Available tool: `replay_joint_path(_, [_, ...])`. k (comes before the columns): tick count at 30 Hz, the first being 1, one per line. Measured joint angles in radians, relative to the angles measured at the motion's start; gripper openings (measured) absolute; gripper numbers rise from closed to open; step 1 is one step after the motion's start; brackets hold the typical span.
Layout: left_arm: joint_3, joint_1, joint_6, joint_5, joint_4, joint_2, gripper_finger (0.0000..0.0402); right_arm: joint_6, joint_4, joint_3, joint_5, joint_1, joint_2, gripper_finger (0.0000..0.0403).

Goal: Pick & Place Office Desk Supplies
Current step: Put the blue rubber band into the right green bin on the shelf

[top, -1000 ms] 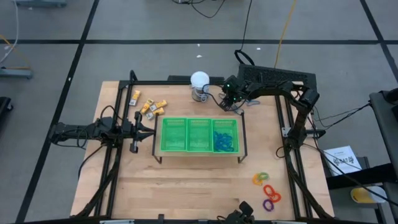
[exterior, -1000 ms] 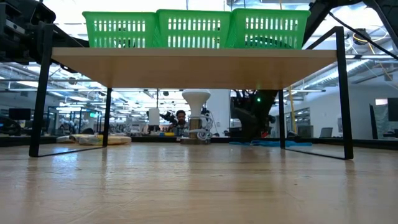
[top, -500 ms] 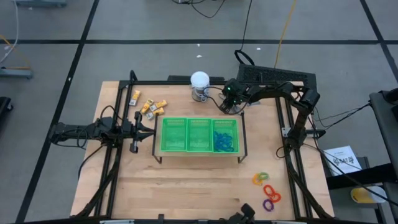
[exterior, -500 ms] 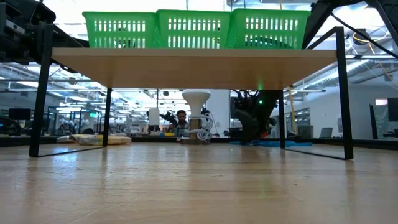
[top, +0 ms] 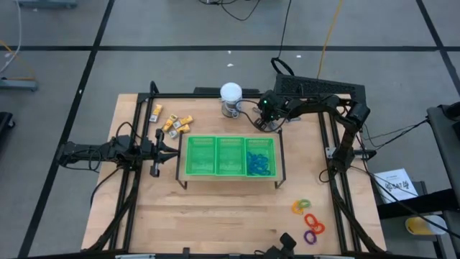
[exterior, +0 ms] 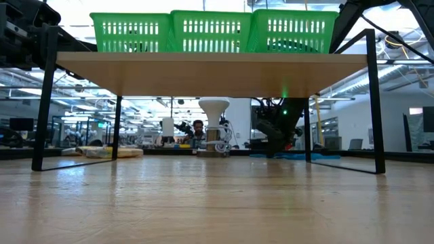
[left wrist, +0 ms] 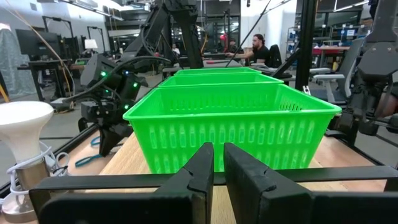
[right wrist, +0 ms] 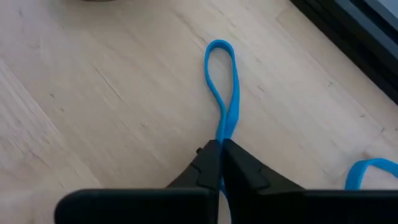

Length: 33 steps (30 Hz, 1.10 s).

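Pinching a thin blue loop (right wrist: 222, 87) partway along, our right pincer (right wrist: 219, 163) sat low at the far edge of the bench (top: 215, 216), its fingers narrowed onto the band so one end trailed flat on the wood ahead of them. We judged that from this grip partway along the band the loop could be lifted clear and carried to the green tray (top: 230, 156).

On the overhead clock face, that pincer (top: 262, 121) stood at about one o'clock from the bench centre, just beyond the tray's far rim. A second blue loop (right wrist: 367, 171) lay near the held one. The tray's right-hand compartment already held a heap of blue loops (top: 260, 161).

Our left pincer (left wrist: 217, 163) waited at nine o'clock, its fingers drawn nearly together on nothing, facing the tray's near wall.

Around us, small yellow-and-white blocks (top: 172, 122) lay at eleven o'clock, and orange, purple and green rings (top: 307, 219) at five o'clock. A white-topped jar (top: 231, 97) stood at twelve, just beside the right pincer, with a cable (top: 248, 109) running between them. We reckoned the jar and the tray's raised stand (exterior: 203, 73) were the things most likely to catch the arm on its lift.
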State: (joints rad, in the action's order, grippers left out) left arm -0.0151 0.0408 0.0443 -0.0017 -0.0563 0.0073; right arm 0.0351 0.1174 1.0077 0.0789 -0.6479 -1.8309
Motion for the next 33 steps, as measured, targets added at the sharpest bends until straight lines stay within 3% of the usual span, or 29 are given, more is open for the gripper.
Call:
replay_joint_path(7, [0.000,0.000,0.000,0.000,0.000,0.000,0.0045,-0.022,-0.026,-0.004,0.031,-0.012,0.054,0.0001])
replay_joint_path(20, [0.000,0.000,0.000,0.000,0.000,0.000,0.0045,-0.022,-0.019,-0.003,0.030,-0.074,0.302,0.0000])
replay_joint_path(33, [0.000,0.000,0.000,0.000,0.000,0.000,0.0045,-0.021,0.056,-0.002,0.026,-0.012,0.565,0.0000])
